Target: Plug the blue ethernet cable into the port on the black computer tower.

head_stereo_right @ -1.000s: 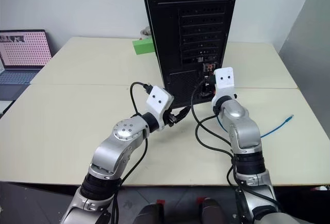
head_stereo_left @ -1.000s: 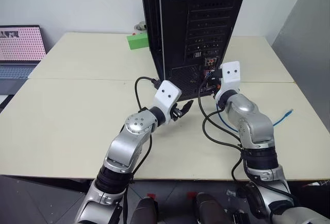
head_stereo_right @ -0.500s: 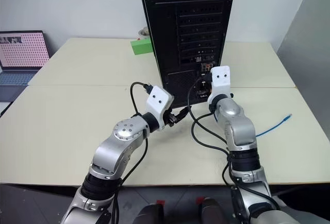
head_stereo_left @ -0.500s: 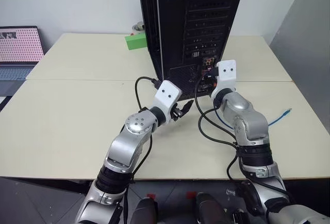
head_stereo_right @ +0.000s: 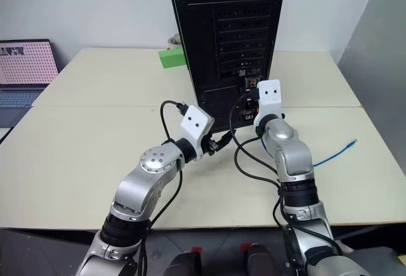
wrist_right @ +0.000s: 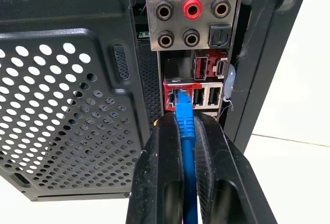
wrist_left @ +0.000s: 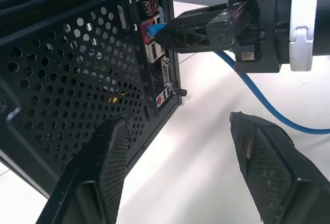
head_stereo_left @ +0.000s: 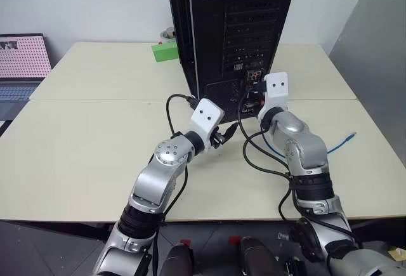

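The black computer tower (head_stereo_left: 235,28) stands upright at the table's middle back, its rear panel facing me. My right gripper (wrist_right: 183,118) is shut on the blue ethernet cable (wrist_right: 184,126) just behind its plug. The plug's tip sits at the mouth of the port (wrist_right: 172,98), in the red-framed connector block below the audio jacks; I cannot tell how deep it is. The rest of the cable trails right across the table to its free end (head_stereo_left: 353,135). My left gripper (wrist_left: 179,118) is open and empty, low beside the tower's vent grille, left of the right gripper (wrist_left: 160,32).
A green box (head_stereo_left: 163,51) lies behind the tower's left side. An open laptop (head_stereo_left: 22,60) is at the far left. Black robot wires (head_stereo_left: 254,155) loop on the table between my arms. The table's right edge runs just beyond the cable's free end.
The camera has shifted a little. Neither the right gripper nor the cable has visibly moved relative to the tower, but the left gripper has shifted slightly right.
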Robot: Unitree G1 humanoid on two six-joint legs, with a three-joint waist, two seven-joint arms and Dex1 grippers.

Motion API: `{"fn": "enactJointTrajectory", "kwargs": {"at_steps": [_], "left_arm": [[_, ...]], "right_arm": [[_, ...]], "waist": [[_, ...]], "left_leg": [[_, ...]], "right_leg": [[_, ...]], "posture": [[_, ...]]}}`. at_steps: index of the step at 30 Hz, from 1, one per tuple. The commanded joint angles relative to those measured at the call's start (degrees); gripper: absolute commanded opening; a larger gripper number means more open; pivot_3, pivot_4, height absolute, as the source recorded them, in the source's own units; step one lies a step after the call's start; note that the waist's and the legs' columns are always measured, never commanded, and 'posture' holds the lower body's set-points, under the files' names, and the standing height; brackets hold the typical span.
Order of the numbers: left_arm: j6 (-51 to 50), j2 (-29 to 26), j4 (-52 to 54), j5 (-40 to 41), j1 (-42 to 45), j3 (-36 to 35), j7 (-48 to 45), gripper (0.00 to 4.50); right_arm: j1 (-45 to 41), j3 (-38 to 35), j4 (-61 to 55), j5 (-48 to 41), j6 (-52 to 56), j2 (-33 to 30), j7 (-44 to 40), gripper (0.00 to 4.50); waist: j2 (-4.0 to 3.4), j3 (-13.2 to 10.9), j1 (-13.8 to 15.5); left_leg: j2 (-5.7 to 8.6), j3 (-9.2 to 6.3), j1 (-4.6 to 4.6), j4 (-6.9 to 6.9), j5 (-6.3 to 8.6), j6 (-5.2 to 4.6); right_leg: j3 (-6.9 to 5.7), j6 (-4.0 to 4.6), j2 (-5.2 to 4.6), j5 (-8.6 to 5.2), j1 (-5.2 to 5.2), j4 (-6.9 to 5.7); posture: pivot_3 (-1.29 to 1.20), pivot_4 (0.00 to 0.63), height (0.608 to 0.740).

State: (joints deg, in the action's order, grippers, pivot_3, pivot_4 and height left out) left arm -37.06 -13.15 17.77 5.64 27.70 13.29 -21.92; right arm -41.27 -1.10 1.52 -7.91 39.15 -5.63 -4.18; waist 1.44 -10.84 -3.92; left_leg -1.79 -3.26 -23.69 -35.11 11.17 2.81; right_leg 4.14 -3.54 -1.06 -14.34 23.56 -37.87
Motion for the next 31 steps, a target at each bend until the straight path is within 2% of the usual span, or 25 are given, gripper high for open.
{"fn": "enactJointTrajectory", "kwargs": {"at_steps": [1,2,5,9,11,13,19,25,31], "left_arm": [[1.5,0.0,1.1,-0.5,0.4,-0.2,0.0,3.23],[1.6,0.0,1.0,-0.5,0.4,-0.2,0.0,3.23],[2.0,-0.3,0.8,-0.7,0.3,-0.4,0.0,3.23],[4.3,-1.5,0.2,-1.7,0.4,-0.8,-0.1,3.23],[4.9,-1.6,-1.0,-0.9,1.0,-2.9,0.1,3.23],[5.3,-1.8,-1.6,-0.1,1.0,-4.3,-0.1,3.23],[5.2,-8.0,-1.4,2.2,-0.4,-7.8,-5.8,3.23],[4.2,-14.6,-0.2,8.6,-2.7,-13.0,-14.1,3.23],[4.8,-19.8,0.0,11.5,-4.2,-14.7,-19.3,3.23]], "right_arm": [[0.2,-0.9,-2.5,-0.4,-1.9,-1.3,-1.6,0.73],[0.7,-0.9,-3.0,-0.5,-1.8,-1.6,-2.0,0.75],[2.3,-0.5,-4.7,-0.7,-1.3,-2.7,-3.5,1.56],[4.7,-0.3,-8.4,-1.7,-0.2,-4.3,-6.0,2.29],[6.8,-0.9,-12.2,-3.5,0.4,-6.2,-9.0,2.84],[8.2,-1.5,-15.1,-5.2,0.6,-7.7,-11.7,3.17],[14.9,-4.5,-24.7,-13.4,1.7,-17.8,-23.9,4.45],[18.4,-11.2,-27.4,-21.4,1.5,-24.7,-31.7,4.48],[18.7,-12.7,-25.0,-23.0,-0.1,-28.5,-34.4,4.48]], "waist": [[0.0,0.0,0.0],[0.0,0.0,0.0],[0.0,0.0,0.3],[0.0,0.0,0.6],[0.0,0.0,0.6],[0.0,0.0,0.7],[0.01,0.0,0.7],[0.01,0.0,0.6],[0.02,0.0,0.7]], "left_leg": [[0.0,0.0,0.0,0.0,0.0,0.0],[0.0,0.0,0.0,0.0,0.0,0.0],[0.0,-0.01,-0.05,0.02,0.0,0.0],[0.02,0.0,-0.15,0.06,0.01,0.0],[0.01,0.0,-0.14,0.08,0.01,0.0],[0.02,-0.01,-0.14,0.08,0.0,0.0],[0.01,-0.02,-0.14,0.07,0.0,0.0],[0.01,-0.01,-0.11,0.07,0.01,0.0],[0.01,0.0,-0.11,0.06,0.0,0.0]], "right_leg": [[0.0,0.0,0.0,0.0,0.0,0.0],[0.0,0.0,0.0,0.0,0.0,0.01],[-0.02,0.01,0.0,-0.01,0.0,0.07],[-0.02,0.01,-0.02,-0.01,0.03,0.18],[-0.02,0.01,-0.02,-0.01,0.05,0.19],[-0.03,0.01,-0.02,-0.01,0.05,0.18],[-0.04,0.0,-0.02,-0.02,0.03,0.2],[-0.04,0.0,-0.02,-0.03,0.03,0.21],[-0.04,0.07,-0.02,-0.06,0.02,0.21]], "posture": [[0.0,0.15,0.74],[0.0,0.15,0.74],[0.0,0.15,0.74],[0.0,0.15,0.74],[0.0,0.15,0.74],[0.0,0.15,0.74],[0.0,0.15,0.74],[0.0,0.15,0.74],[0.0,0.15,0.74]]}}
